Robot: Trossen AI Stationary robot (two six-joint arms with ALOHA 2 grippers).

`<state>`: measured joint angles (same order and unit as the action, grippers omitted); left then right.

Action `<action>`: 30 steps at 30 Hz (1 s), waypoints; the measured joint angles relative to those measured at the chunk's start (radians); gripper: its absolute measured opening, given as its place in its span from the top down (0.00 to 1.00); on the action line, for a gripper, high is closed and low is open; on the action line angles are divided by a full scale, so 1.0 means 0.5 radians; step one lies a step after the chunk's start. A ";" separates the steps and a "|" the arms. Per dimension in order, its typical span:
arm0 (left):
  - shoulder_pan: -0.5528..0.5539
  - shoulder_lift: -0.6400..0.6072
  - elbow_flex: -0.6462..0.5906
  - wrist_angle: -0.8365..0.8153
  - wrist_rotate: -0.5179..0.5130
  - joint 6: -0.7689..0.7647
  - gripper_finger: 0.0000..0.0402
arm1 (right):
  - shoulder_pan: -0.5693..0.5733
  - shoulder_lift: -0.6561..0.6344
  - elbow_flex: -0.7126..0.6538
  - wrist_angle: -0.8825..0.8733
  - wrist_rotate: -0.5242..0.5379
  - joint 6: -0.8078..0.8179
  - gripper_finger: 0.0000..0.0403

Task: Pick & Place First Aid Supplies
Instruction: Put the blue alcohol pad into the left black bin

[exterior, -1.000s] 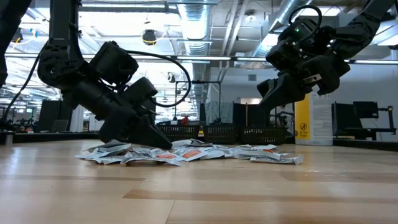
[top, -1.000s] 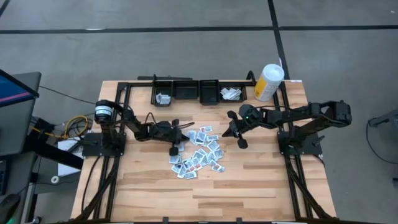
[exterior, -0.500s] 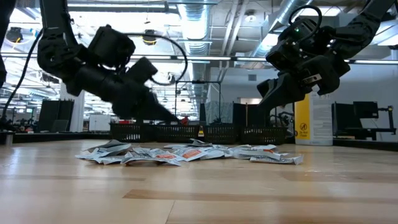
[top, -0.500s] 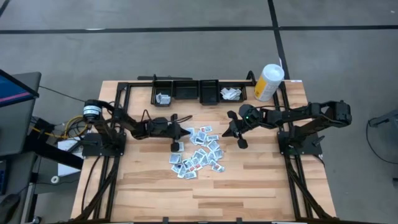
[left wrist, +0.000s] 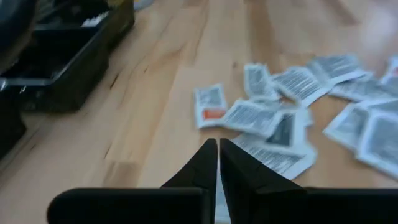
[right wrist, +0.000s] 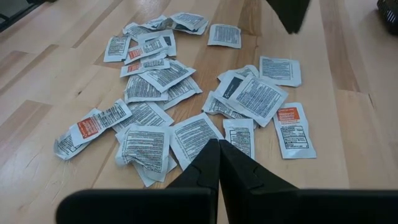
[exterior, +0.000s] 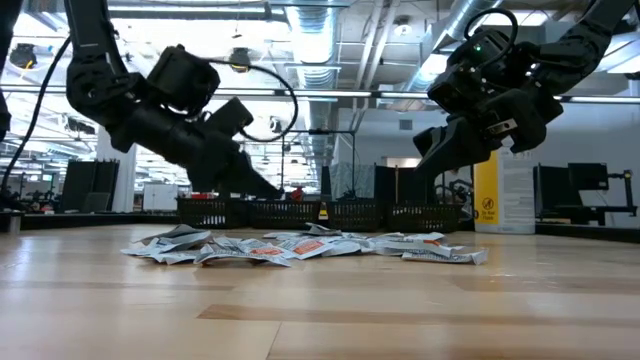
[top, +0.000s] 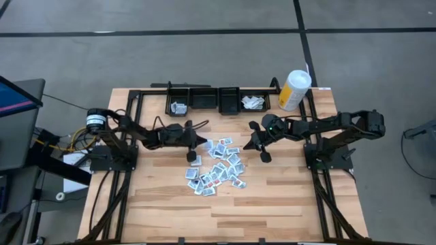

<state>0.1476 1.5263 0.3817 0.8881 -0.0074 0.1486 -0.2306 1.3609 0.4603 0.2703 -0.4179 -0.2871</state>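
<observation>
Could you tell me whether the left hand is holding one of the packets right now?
No, it appears to be empty. In the left wrist view, the left hand is shut, with a packet on the table showing behind its fingers.

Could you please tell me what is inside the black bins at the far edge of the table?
The left bin and the right bin each hold a few packets. The two middle bins look dark; anything against their walls cannot be seen.
</observation>
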 joint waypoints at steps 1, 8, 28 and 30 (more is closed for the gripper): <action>0.016 0.013 0.000 -0.009 -0.001 0.000 0.94 | 0.000 0.000 0.000 0.000 0.000 0.000 1.00; 0.093 0.201 0.029 0.004 0.130 0.002 0.82 | 0.000 0.000 0.000 0.002 0.000 0.000 1.00; 0.107 0.426 0.172 0.035 0.106 0.023 0.72 | 0.000 0.000 0.000 0.000 0.000 0.000 1.00; 0.097 0.408 0.169 0.036 0.098 0.025 0.72 | -0.001 0.000 0.000 0.000 0.000 0.000 1.00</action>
<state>0.1963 1.7303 0.4659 0.9062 0.0413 0.1609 -0.2309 1.3610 0.4603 0.2703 -0.4179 -0.2871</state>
